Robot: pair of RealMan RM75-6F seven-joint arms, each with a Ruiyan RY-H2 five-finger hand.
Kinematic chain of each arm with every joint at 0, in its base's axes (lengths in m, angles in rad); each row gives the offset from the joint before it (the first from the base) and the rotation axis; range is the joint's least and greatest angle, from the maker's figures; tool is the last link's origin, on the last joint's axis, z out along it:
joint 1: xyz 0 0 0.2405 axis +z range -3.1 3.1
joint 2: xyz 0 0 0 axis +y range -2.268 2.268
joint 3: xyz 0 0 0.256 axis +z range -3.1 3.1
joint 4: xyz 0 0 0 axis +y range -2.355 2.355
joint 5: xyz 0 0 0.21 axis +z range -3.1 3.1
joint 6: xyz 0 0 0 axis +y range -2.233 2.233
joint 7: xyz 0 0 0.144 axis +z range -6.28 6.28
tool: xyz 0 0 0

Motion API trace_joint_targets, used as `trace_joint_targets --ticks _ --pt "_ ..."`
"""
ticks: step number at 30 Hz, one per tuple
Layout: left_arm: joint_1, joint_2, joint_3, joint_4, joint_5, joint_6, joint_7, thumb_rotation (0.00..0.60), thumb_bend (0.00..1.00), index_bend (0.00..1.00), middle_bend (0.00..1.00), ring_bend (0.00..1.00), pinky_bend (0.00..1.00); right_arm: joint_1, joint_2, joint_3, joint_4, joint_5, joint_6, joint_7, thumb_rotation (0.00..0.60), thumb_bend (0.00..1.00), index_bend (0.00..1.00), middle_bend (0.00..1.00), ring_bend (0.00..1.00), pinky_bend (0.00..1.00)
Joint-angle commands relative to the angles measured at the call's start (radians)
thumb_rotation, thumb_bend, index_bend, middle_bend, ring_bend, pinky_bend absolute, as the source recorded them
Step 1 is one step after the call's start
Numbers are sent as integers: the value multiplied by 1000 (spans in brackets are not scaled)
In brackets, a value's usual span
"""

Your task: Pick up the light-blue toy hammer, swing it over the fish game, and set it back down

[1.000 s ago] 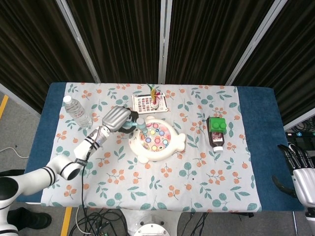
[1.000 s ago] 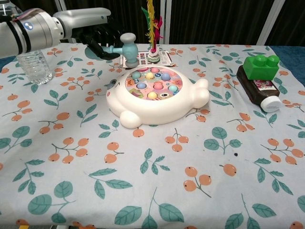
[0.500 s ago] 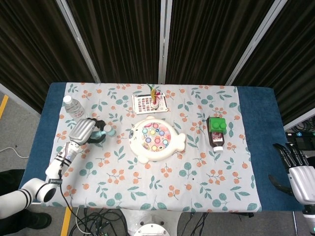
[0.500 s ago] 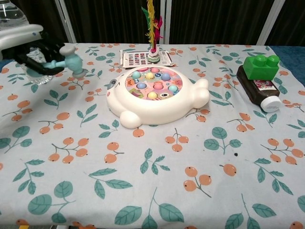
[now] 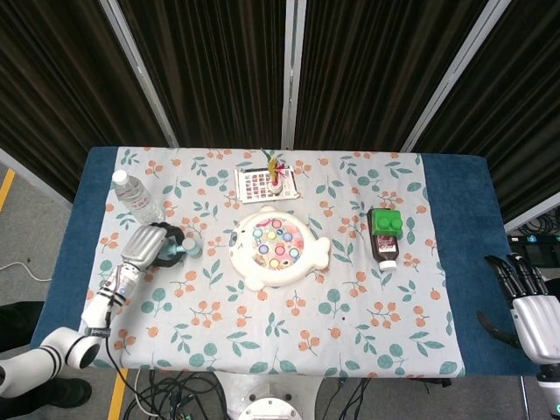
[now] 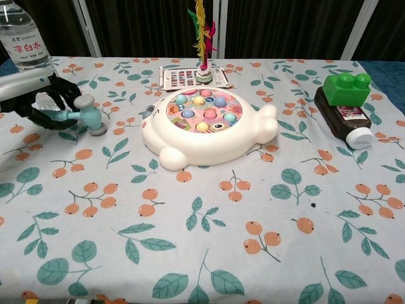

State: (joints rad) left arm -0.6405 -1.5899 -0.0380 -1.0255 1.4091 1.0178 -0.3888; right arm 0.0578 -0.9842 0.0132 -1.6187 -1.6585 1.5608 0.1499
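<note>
You've brought the hammer (image 6: 88, 114) down left of the fish game (image 6: 205, 130).
Your left hand (image 6: 41, 104) still grips its handle; your right hand (image 5: 529, 306) rests open, holding nothing.

The left hand (image 6: 39, 101) grips the light-blue toy hammer (image 6: 87, 114) (head down) beside the fish game (image 6: 205, 128).

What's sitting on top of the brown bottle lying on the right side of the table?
A green toy block rests on the brown bottle, covering its upper end; the label and white cap stay visible.

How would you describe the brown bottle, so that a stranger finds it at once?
Start from the white fish game in the middle of the table and look toward the robot's right. The brown bottle lies there on its side, the only thing with a green block on it.
</note>
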Motion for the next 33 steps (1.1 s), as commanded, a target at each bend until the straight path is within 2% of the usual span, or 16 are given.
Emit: trace_joint_targets --ticks 1,12,19,33 --pt "3 1 5 -3 9 -2 2 600 297 422 412 284 322 0 1 0 -2 1 -1 -1 600 187 0 115 0 0" --pt "13 38 6 -69 24 -12 15 600 248 208 258 163 288 -1 4 1 -9 1 4 -9 600 187 0 115 0 0" --pt "10 50 -7 -87 22 -21 17 600 241 205 236 152 288 -2 3 0 -8 1 5 -7 600 188 0 115 0 0" --pt "-7 65 -32 -80 -10 -89 0 600 239 233 263 152 290 -3 0 0 -4 4 5 -4 600 187 0 115 0 0"
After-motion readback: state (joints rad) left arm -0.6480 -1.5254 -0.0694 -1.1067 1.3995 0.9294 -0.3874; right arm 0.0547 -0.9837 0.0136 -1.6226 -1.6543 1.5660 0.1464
